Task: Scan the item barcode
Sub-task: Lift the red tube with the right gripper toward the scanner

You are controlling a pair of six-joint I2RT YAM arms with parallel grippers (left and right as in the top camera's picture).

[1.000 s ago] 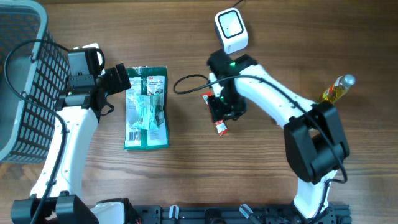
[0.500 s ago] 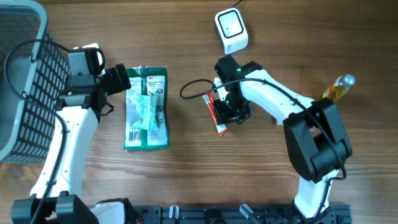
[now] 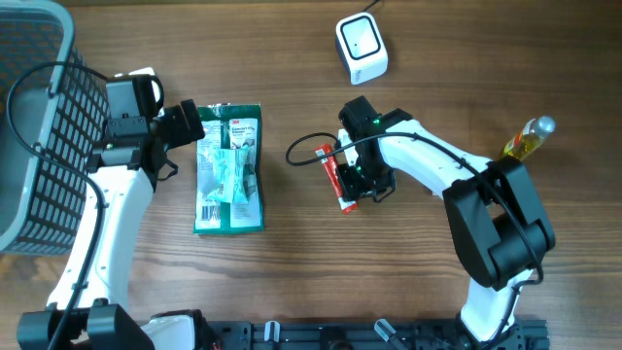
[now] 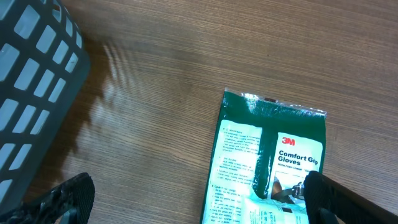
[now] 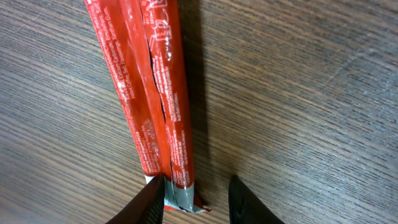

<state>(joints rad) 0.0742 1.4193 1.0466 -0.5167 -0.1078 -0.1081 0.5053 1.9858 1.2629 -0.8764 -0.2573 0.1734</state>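
A red snack packet lies on the wooden table, right of centre; in the right wrist view the packet shows fine white print and a silver end seam. My right gripper straddles that seam end, partly open. Its left finger touches the packet, and bare wood shows between the packet and the right finger. The white barcode scanner stands at the back, well apart from the packet. My left gripper hangs wide open over the top edge of a green glove pack.
A grey mesh basket fills the left edge. A yellow bottle lies at the far right. A black cable loops between the glove pack and the red packet.
My right arm has lowered toward the table. The red packet has hardly moved. The left arm is still.
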